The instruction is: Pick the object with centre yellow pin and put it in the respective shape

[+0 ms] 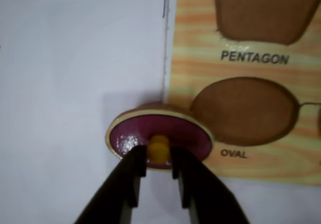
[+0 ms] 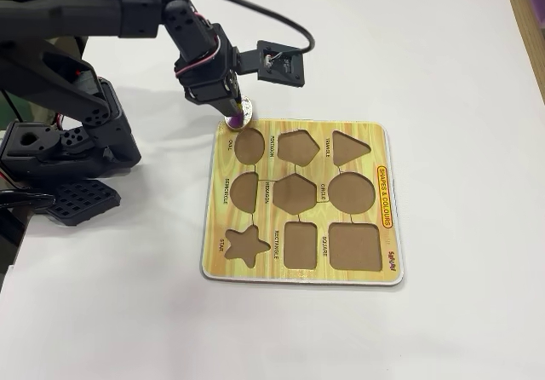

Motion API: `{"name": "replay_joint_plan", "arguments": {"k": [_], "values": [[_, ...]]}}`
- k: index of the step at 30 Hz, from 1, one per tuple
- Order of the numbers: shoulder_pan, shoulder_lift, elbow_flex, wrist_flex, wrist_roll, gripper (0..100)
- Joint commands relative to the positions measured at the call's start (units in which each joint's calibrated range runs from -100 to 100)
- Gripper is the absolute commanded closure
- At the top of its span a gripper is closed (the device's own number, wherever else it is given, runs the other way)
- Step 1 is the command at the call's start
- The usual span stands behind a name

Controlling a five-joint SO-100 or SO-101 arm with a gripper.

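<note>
Puzzle board (image 2: 300, 273): yellow wood-grain, flat on white table (image 2: 443, 65); nine brown cutouts, all vacant in the fixed view.
Oval cutout (image 1: 245, 111): labelled OVAL, vacant; at the board corner closest to the arm in the fixed view (image 2: 249, 145).
Pentagon cutout (image 1: 263, 10): labelled PENTAGON, vacant; above the oval cutout in the wrist view.
Purple oval piece (image 1: 160, 136): pale wooden rim, yellow knob (image 1: 159, 147) at centre; tilted, rim overlapping the board's left edge in the wrist view, just left of the oval cutout, not seated in it.
Piece, fixed view (image 2: 238, 116): just off the board's corner, directly beneath the fingertips; lifted or touching the board, not resolvable here.
Piece relative to tool: knob lodged between the two fingers (image 1: 133, 176), disc projecting beyond the tips.
Gripper (image 1: 159, 159): jaws narrow, clamped on the yellow knob from both sides; black fingers entering from the bottom edge of the wrist view.
Arm (image 2: 128, 14): black, reaching in from the left of the fixed view.
</note>
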Motion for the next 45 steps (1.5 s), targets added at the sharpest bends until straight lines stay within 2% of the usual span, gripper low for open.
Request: {"name": "replay_joint_plan", "arguments": {"k": [1, 7, 18, 30, 45], "values": [[4.91, -3.01, -1.17, 4.53, 3.12, 95], [10.29, -4.77, -0.36, 7.9, 7.77, 95], [15.56, -4.27, -0.36, 8.76, 11.96, 95], [14.78, 1.09, -1.62, 0.64, 11.69, 95], [14.87, 5.61, -2.97, 0.29, 11.64, 95]]}}
